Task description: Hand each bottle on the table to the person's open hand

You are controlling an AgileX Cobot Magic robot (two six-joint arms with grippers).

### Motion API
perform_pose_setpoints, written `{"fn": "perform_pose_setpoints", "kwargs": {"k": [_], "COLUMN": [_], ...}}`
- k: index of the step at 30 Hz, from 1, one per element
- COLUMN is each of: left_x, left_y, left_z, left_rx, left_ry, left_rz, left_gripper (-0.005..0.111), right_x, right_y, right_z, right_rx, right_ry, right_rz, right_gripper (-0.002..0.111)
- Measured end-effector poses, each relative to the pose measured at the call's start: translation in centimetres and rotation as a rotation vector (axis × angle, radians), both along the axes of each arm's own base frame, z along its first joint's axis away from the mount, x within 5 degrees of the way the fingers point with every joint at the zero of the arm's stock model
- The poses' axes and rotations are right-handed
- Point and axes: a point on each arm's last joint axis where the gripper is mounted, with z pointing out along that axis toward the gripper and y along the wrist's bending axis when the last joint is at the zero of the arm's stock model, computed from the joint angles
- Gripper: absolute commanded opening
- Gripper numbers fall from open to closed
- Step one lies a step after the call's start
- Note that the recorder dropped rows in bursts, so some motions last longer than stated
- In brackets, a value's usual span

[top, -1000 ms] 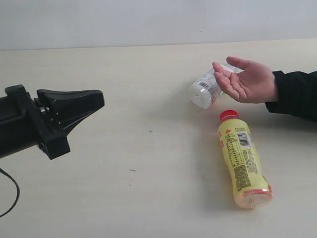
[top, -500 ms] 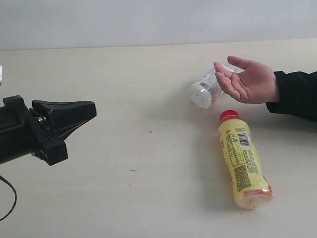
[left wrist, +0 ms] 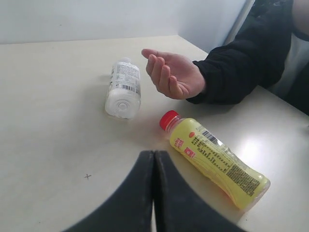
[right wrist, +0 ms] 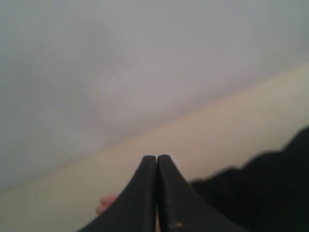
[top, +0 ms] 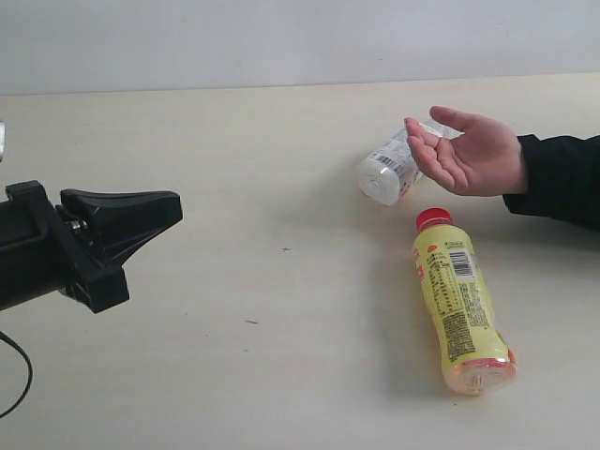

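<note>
A yellow bottle [top: 457, 307] with a red cap lies on its side on the beige table [top: 281, 356] at the right. Behind it lies a clear bottle [top: 392, 167] with a white label, its far end hidden by the person's open hand [top: 469, 155]. Both bottles show in the left wrist view, the yellow bottle [left wrist: 215, 159] near and the clear bottle [left wrist: 123, 89] farther off, beside the hand [left wrist: 173, 75]. My left gripper [top: 174, 208] hovers at the far left, shut and empty, well apart from the bottles. My right gripper [right wrist: 157, 158] is shut and empty, out of the exterior view.
The person's black sleeve [top: 561, 178] reaches in from the right edge. A thin black cable [top: 23, 375] loops at the lower left. A pale wall [top: 281, 37] backs the table. The right wrist view shows a blurred dark sleeve [right wrist: 270, 183] and table edge.
My left gripper has drawn back to the left, most of it between the two earlier frames. The bottles and the hand have stayed in place.
</note>
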Motion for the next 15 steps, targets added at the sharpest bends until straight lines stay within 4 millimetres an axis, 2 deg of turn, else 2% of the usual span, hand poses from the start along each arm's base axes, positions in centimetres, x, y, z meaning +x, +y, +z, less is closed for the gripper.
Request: {"fn": "perform_pose_setpoints", "kwargs": {"k": [4,6,8,11,15], "left_x": [0.0,0.0,0.0,0.0,0.0], "left_y": [0.0,0.0,0.0,0.0,0.0], "left_z": [0.0,0.0,0.0,0.0,0.0], "left_rx": [0.000,0.001,0.001,0.001,0.001], "left_ry": [0.000,0.000,0.000,0.002,0.002], "left_rz": [0.000,0.000,0.000,0.002,0.002], "left_gripper": [0.000,0.000,0.000,0.000,0.000], "right_x": [6.1,8.1,9.2,9.6,9.4], "right_y": [0.8,1.2,1.6,2.7,4.3], "right_z": [-1.8,-3.1,-4.4,-5.6,-5.8], "right_rx": [-0.104,-0.127,-0.172,-0.254,-0.321], "right_ry": [0.445,0.654,0.808,0.928,0.945], "right_rz": [0.178,0.282,0.354,0.381,0.393], "right_gripper": [0.000,0.000,0.000,0.000,0.000]}}
